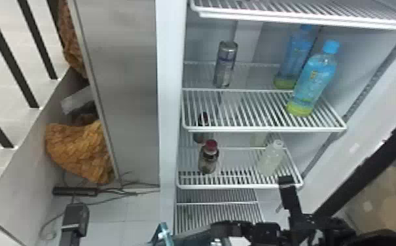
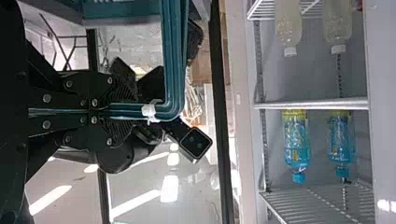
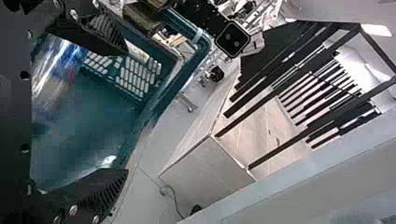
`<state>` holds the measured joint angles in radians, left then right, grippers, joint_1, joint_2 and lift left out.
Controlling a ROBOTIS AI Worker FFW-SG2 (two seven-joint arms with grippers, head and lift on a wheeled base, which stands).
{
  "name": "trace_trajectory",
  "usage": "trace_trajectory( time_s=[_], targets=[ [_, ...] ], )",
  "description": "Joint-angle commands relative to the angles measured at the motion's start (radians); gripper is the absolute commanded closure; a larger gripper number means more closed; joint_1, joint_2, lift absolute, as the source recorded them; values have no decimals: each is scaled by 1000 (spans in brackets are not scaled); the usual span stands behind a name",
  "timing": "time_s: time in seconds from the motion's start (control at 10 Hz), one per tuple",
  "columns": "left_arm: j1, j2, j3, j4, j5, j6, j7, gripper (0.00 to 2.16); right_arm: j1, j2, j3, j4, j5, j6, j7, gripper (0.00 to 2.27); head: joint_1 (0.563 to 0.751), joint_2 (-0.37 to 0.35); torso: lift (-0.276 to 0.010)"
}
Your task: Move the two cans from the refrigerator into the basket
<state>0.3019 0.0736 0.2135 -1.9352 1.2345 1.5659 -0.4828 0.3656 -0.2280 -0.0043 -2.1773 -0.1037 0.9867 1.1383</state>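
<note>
Railing: dark bars (image 1: 9, 55) stand at far left, beyond a crumpled orange-brown cloth (image 1: 79, 147).
Left gripper: fingertips (image 2: 133, 112) pinch the basket's rim beside a white tie (image 2: 149, 111).
Basket: a teal corner (image 1: 163, 229) shows low in front of the refrigerator (image 1: 171, 114).
Refrigerator can: one silver can (image 1: 225, 63) stands upright toward the left of a wire shelf (image 1: 265, 129).
Lower shelf: a red-capped dark bottle (image 1: 208, 157) stands left of a pale bottle (image 1: 271, 159).
Right gripper: the hand (image 1: 246, 227) sits at the basket, its fingers (image 3: 102, 189) spread wide.
Other can: a shiny can (image 3: 56, 70) lies between those fingers, against the basket's teal interior; contact with them is unclear.
Blue bottle: a blue-capped bottle (image 1: 315, 80) stands right of the refrigerator can.
</note>
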Motion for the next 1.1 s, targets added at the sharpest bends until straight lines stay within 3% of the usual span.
trace_trajectory(
  time_s=[0.0,1.0],
  targets=[
    [0,0,0,0,2,5,0,1197,2,3,-30,-1,-10,-32,-8,108,695,-129,-35],
    [7,-3,8,0,12,5,0,1197,2,22,-143,-57,-168,-238,-186,113,695,-180,-35]
  ],
)
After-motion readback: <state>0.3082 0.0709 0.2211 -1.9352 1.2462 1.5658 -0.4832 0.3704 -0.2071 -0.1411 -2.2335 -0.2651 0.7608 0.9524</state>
